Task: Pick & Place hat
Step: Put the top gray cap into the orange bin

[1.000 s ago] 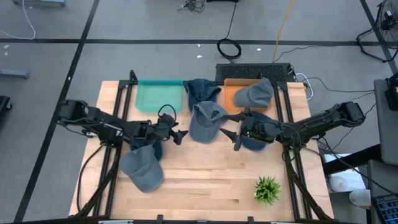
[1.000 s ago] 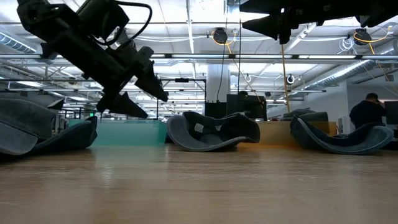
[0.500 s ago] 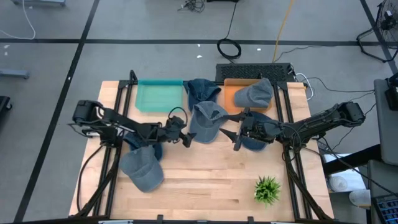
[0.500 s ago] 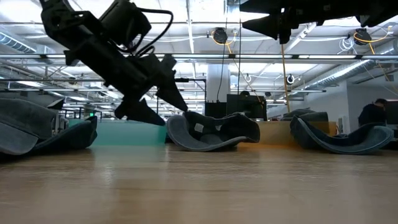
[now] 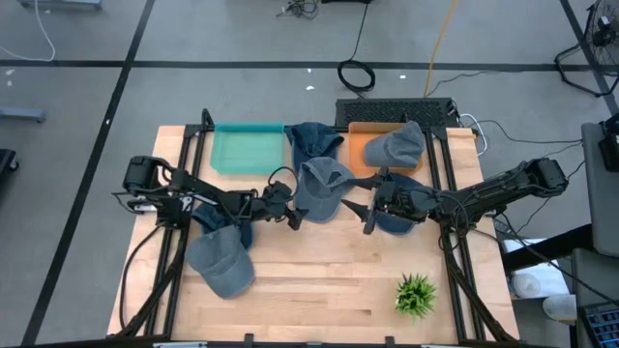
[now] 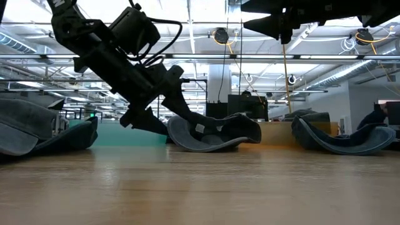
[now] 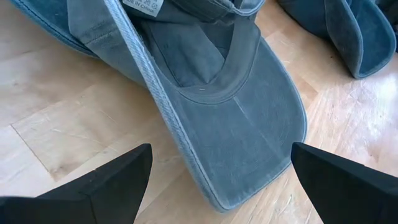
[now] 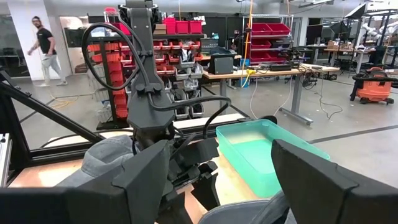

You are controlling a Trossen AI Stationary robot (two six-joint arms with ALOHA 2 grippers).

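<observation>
Hat [image 5: 323, 188], the upturned blue-grey cap, lies mid-desk [image 5: 319, 290] toward the far edge, in front of the gap between the teal and orange bins. Your left gripper [image 5: 292, 213] has its fingers spread at the cap's brim. Your right gripper [image 5: 360, 215], fingers spread too, hovers just beside it.

Surface [image 5: 319, 290]: six hats, two bins and one plant present. Left bin [image 5: 248, 149] and right bin [image 5: 366, 145] stand along the far edge. One hat [image 5: 314, 141] lies between the bins; another hat [image 5: 397, 145] rests on the right bin. Centre hat [image 5: 324, 189] lies just before the gap between the bins, underside up. Left pincer [image 5: 291, 214], fingers apart, sits at that hat's left edge, brim between its fingers. Right pincer [image 5: 359, 216] hangs above the surface just right of the centre hat, over a further hat [image 5: 398, 217]. Near-left hat [image 5: 222, 261] lies below the left arm. Plant [image 5: 417, 294] stands near the front right corner.
</observation>
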